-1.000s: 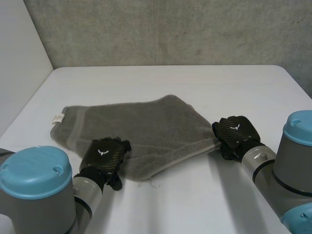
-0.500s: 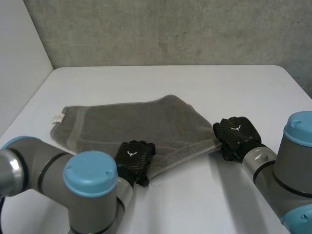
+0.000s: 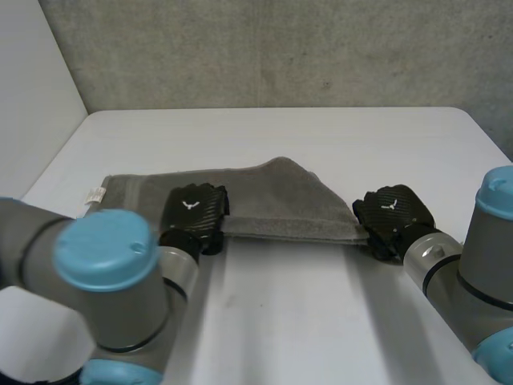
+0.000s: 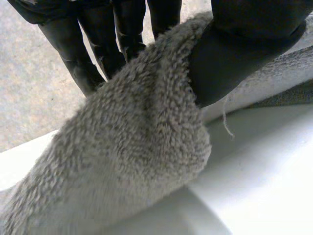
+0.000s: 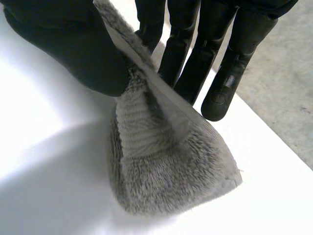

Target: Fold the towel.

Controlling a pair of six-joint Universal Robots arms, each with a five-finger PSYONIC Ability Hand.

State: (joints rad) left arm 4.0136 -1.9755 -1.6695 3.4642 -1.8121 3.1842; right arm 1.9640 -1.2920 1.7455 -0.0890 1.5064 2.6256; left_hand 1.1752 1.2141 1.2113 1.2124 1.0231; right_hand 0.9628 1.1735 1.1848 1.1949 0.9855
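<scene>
Left hand (image 3: pixel 192 210) lifted towel (image 3: pixel 280 200) edge farther over white table (image 3: pixel 321 321); concrete wall (image 3: pixel 280 48) behind.

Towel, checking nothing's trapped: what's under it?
The towel lies on the table; left hand and right hand pinch its near edge. What's beneath is hidden.

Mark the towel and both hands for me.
towel (image 3: pixel 280 200), head view, middle of the grey cloth.
left hand (image 3: pixel 192 210), head view, back of the hand.
right hand (image 3: pixel 393 212), head view, back of the hand.
</scene>
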